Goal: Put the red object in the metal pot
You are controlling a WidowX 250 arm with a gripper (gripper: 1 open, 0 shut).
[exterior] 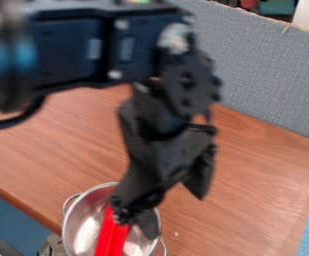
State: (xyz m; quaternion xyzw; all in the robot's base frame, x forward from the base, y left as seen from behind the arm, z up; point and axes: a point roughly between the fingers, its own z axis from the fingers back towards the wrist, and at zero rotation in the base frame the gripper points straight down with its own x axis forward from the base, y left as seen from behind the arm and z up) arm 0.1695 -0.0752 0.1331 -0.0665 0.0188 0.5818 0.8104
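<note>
The metal pot (74,218) stands at the table's near edge, bottom centre of the camera view. The red object (110,238) lies inside it as a long bar, its far end down below the rim. My gripper (162,198) hangs just above and to the right of the pot. It is open, with nothing between its dark fingers. One finger (130,200) reaches over the pot's far rim, and the other finger (197,180) is off to the right. The arm is motion-blurred and hides part of the pot's right side.
The wooden table (37,140) stretches left and back. A grey-blue padded wall (257,65) runs behind it. The table's front edge passes right by the pot, and its right edge (308,200) is out of view.
</note>
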